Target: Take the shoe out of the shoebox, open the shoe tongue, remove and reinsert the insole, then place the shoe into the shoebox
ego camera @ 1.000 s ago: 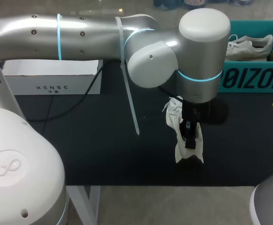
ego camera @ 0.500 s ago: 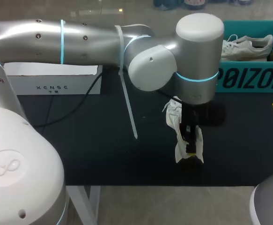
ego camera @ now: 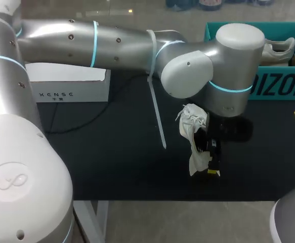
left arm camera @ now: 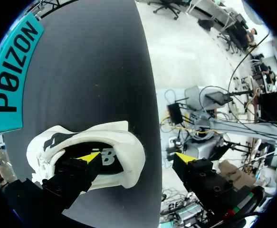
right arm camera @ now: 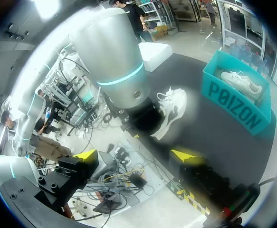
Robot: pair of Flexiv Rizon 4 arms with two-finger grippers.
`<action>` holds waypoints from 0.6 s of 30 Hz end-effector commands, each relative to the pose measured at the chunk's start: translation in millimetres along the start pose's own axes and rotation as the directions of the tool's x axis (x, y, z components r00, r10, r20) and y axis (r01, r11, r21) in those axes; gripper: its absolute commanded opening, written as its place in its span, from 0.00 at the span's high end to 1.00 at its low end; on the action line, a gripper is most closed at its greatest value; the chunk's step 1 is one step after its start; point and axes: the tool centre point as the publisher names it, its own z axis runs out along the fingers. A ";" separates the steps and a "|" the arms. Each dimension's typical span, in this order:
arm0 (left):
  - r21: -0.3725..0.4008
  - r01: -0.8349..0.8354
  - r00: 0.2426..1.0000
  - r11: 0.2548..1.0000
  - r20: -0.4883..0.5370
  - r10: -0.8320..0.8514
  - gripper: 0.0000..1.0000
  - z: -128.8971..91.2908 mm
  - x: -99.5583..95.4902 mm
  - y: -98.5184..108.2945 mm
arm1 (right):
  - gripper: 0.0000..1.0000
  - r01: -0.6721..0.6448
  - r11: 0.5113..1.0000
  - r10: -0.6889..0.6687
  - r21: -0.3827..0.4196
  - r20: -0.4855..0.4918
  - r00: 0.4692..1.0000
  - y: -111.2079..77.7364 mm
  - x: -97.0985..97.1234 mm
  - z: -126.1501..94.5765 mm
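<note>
White shoe (left arm camera: 131,159) sits below one side of the wide left jaws; right jaws wide.

Has the left arm (ego camera: 112,40) stretched in from the left past the middle, wrist pointing straight down, left gripper (left arm camera: 138,158) fingers spread wide. Holds the right gripper (right arm camera: 136,154) aloft, fingers likewise far apart, facing the left arm.

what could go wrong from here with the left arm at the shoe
The left gripper is open, one finger above the shoe's opening, the other out past the heel, so closing may pinch only the rim and slip. The shoe lies near the table's front edge; a push could slide it off.
</note>
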 end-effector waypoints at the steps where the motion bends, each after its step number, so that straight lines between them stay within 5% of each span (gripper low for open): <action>1: -0.017 0.005 1.000 1.000 0.004 -0.004 0.00 -1.2 1.8 -0.2 | 0.00 -0.002 1.000 0.002 0.006 -0.003 1.000 2.5 -1.3 -0.3; 18: -0.045 0.025 1.000 0.999 0.018 -0.024 0.00 6.5 2.2 8.3 | 0.00 -0.002 1.000 0.002 0.006 -0.003 1.000 2.5 -1.3 -0.3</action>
